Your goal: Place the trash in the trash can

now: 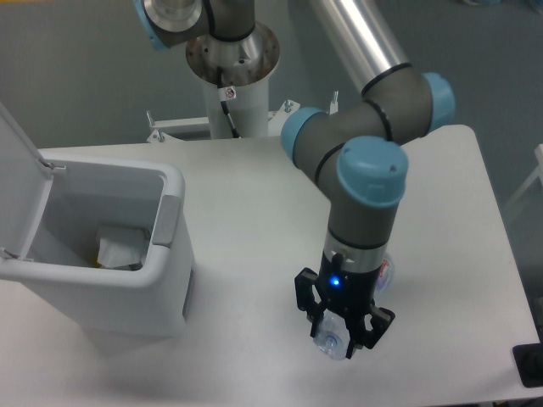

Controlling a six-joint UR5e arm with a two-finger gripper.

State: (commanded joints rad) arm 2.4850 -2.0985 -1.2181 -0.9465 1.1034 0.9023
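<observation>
Gripper (337, 333) pointing down, its fingers around the clear water bottle (333, 342), which is being lifted off the white table (246, 212).
They grip it. Open-lidded white trash can (127, 271) stands well apart at left.

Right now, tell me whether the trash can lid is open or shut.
Open. The trash can lid is tipped up at the left, and the inside shows, with whitish material at the bottom.

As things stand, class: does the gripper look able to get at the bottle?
Yes. The gripper hangs right over the bottle, the bottle's end between its fingers. The arm hides most of the bottle.
</observation>
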